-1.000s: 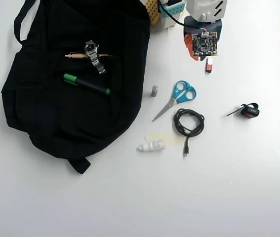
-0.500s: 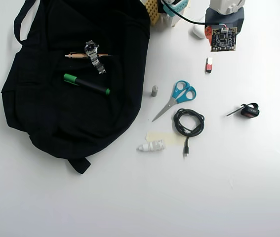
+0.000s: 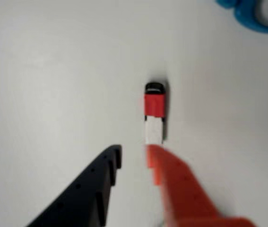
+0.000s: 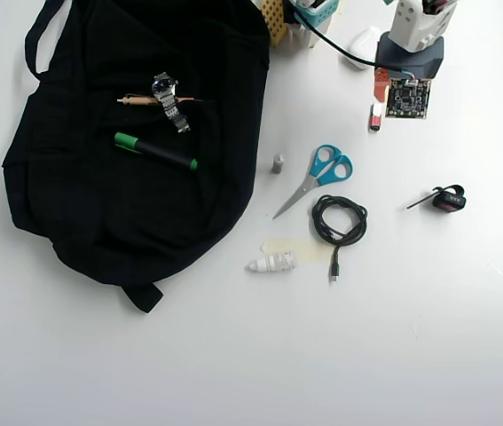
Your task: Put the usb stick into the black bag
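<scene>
The usb stick [image 3: 154, 112], red body with a white end and a dark tip, lies flat on the white table. It shows in the overhead view [image 4: 375, 118] at the upper right. My gripper [image 3: 134, 153] is open and empty. Its black finger is on the left and its orange finger [image 3: 171, 179] on the right, whose tip is just short of the stick's white end. In the overhead view the gripper [image 4: 378, 96] is right above the stick. The black bag [image 4: 100, 204] lies flat far to the left, with a watch [image 4: 169, 99] and a green-capped marker [image 4: 155, 151] on it.
Blue-handled scissors [image 4: 318, 177] lie between stick and bag; their handles show in the wrist view [image 3: 256, 14]. A grey cylinder [image 4: 278, 163], a coiled black cable [image 4: 340, 220], a small white bottle [image 4: 273, 263] and a black-and-red clip [image 4: 449, 200] lie nearby.
</scene>
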